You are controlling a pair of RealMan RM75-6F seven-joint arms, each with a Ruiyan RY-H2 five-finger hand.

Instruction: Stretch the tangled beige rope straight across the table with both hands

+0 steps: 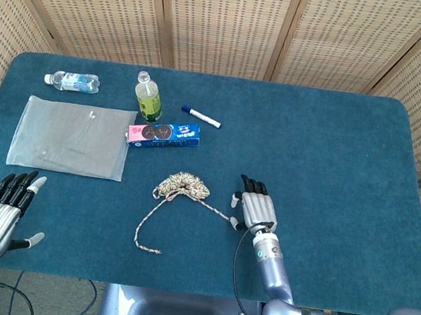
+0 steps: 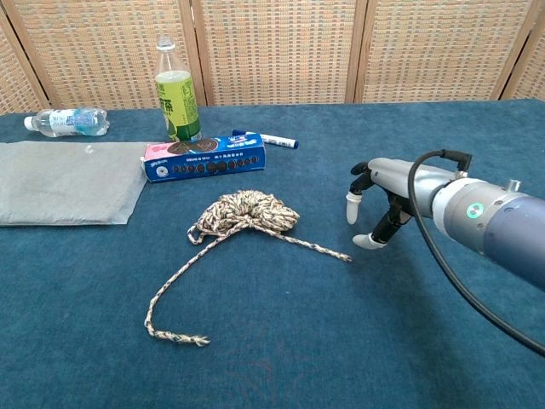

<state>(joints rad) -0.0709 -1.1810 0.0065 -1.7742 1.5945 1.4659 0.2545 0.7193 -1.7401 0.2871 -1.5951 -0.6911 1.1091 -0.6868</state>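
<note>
Head view. Nearest the camera, at the table's near left corner, the left hand [image 1: 3, 212] hovers palm down with its fingers spread and nothing in it, well apart from the beige rope [image 1: 181, 186]. Right of centre along the near edge, the right hand [image 1: 253, 207] lies with its fingers extended toward the far side, also holding nothing; its thumb tip sits just beside the rope's right end. That rope is bundled into a small tangled knot near the middle of the blue table [image 1: 334, 158], with one short strand running right toward the right hand and a longer strand curving down and left to a frayed end near the table's front. Farther back lie a blue cookie box [image 1: 164, 135], a green drink bottle [image 1: 148, 96] standing upright, a marker pen [image 1: 201, 117], a clear plastic bag [image 1: 72, 137] lying flat, and a water bottle [image 1: 73, 81] on its side.

Chest view. Closest here is the rope's [image 2: 249, 213] long tail, ending in a small knot at the front. Its speckled beige coil sits mid-table, and the short strand reaches right, stopping just short of the right hand's [image 2: 375, 204] white-tipped thumb. That hand is unclenched, fingers pointing down toward the cloth, grasping nothing. Behind are the cookie box [image 2: 204, 157], green drink bottle [image 2: 176, 93] and water bottle [image 2: 66, 121]. The left hand does not show here.
</note>
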